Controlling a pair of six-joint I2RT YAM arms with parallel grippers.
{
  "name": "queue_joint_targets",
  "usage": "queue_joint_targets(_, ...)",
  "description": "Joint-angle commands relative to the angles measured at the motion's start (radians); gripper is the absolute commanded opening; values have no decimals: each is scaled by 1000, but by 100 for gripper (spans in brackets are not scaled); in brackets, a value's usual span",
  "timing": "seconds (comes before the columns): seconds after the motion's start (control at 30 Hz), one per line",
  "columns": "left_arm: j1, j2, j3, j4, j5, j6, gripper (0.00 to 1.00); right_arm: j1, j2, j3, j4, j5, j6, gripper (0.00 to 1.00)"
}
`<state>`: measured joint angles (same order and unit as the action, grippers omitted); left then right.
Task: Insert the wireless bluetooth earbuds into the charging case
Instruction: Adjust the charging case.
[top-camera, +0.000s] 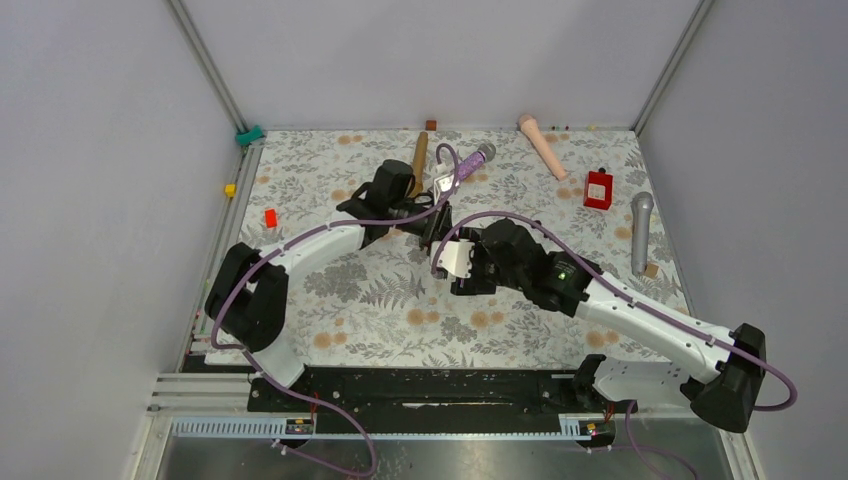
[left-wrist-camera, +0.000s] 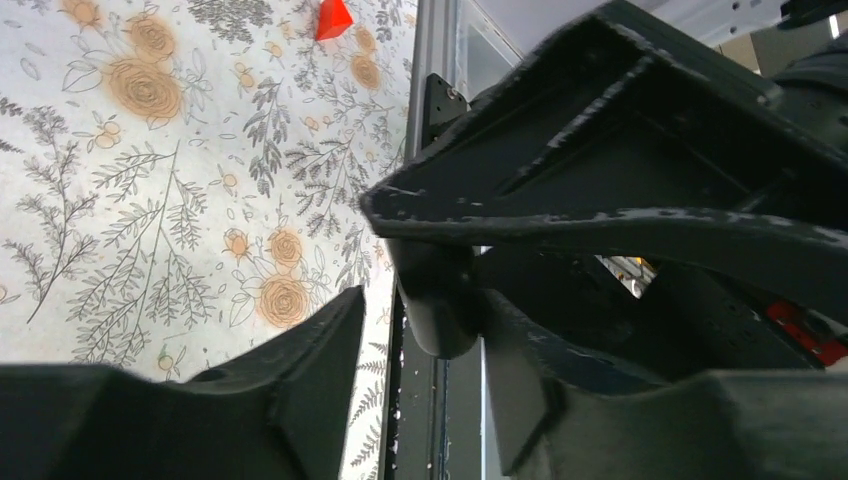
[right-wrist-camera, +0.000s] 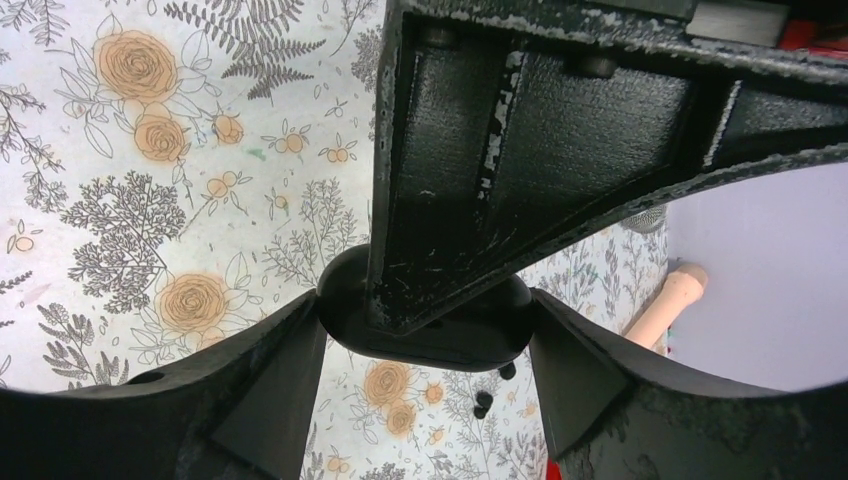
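My right gripper (right-wrist-camera: 425, 345) is shut on the charging case (right-wrist-camera: 455, 345), a black oval box held by its two ends above the flowered table. Two or three tiny black earbuds (right-wrist-camera: 484, 402) lie on the cloth just beyond it. No pale earbuds are in view. My left gripper (left-wrist-camera: 425, 320) meets the right gripper (top-camera: 458, 262) at the table's middle. Its jaws are apart around one end of the case (left-wrist-camera: 435, 310), with a gap on one side. One left finger (right-wrist-camera: 480, 150) lies across the case in the right wrist view. In the top view the left gripper (top-camera: 432, 228) and both arms hide the case, but earbuds show just beyond the right arm.
Microphones lie at the back and right: a brown one (top-camera: 420, 150), a purple one (top-camera: 470, 160), a pink one (top-camera: 542, 145) and a grey one (top-camera: 640, 230). A red box (top-camera: 598, 188) stands at the right. A small red block (top-camera: 270, 217) lies at the left.
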<state>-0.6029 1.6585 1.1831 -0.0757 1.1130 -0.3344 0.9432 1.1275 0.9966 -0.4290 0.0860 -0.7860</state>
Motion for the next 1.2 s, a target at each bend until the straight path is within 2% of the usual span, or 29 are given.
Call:
queue_joint_targets(0.0,1,10,30,17,-5,28,39,24,5,5,38,22,-21,42)
queue_joint_targets(0.13,-1,10,30,17,1,27,23,29,18,7,61,60,-20,45)
queue_joint_targets(0.23,-1,8,29,17,6,28,14,29,18,10,79,82,-13,53)
queue_joint_targets(0.33,-1,3,30,17,12,29,7,29,4,18,81,94,3,73)
queue_joint_targets(0.43,0,-11,30,18,28,38,5,30,-35,35,67,89,22,97)
queue_joint_targets(0.47,1,-18,30,19,33,42,5,28,-52,45,50,81,28,99)
queue_joint_targets(0.6,11,-63,17,51,46,43,6,12,-107,110,-46,-12,93,100)
queue_joint_targets(0.73,36,-121,2,71,60,48,6,-98,-139,236,-164,-270,228,100)
queue_joint_targets(0.87,78,-210,-44,188,89,45,6,-226,-152,319,-205,-507,373,100)
queue_joint_targets(0.97,108,-311,-95,296,96,79,6,-284,-150,352,-197,-641,489,99)
queue_joint_targets(1.07,119,-377,-94,284,132,143,6,-344,-136,363,-134,-775,639,98)
queue_joint_targets(1.13,123,-377,-64,248,143,133,6,-396,-123,345,-9,-864,783,96)
queue_joint_targets(1.17,122,-382,-85,294,136,92,6,-417,-116,322,58,-908,870,95)
